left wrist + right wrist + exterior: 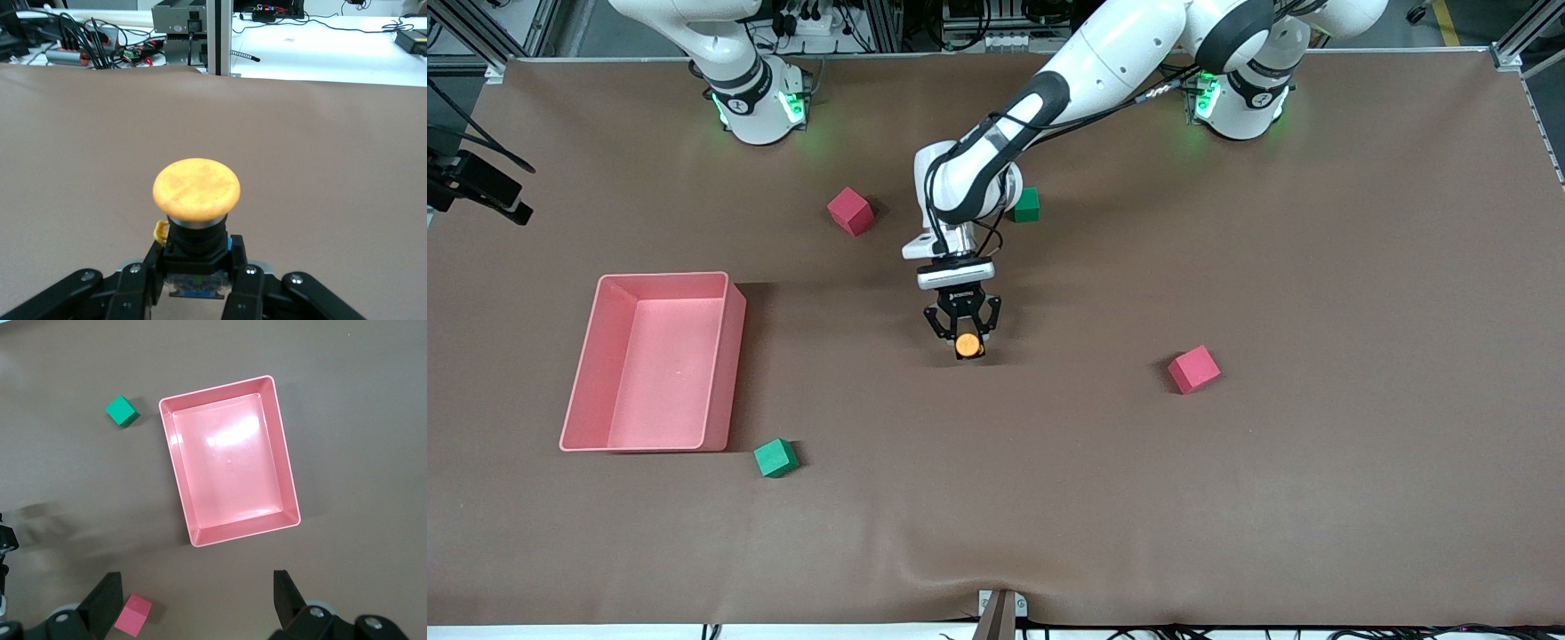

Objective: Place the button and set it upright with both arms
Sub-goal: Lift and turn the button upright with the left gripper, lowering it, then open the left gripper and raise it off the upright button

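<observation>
The button (968, 344) has a round orange cap, a black body and a bluish end. My left gripper (967, 336) is shut on its black body, low over the middle of the table, with the orange cap facing up. In the left wrist view the button (197, 189) stands between the two black fingers (245, 280) of the left gripper (197, 261). I cannot tell whether its base touches the cloth. My right gripper (197, 587) is open and holds nothing, high above the table beside the pink bin (285, 457). It is at the left edge of the front view.
A pink bin (663, 280) sits toward the right arm's end. Pink cubes (850, 211) (1193, 369) and green cubes (775, 458) (1026, 204) are scattered on the brown cloth. The right wrist view shows a green cube (123, 411) and a pink cube (133, 615).
</observation>
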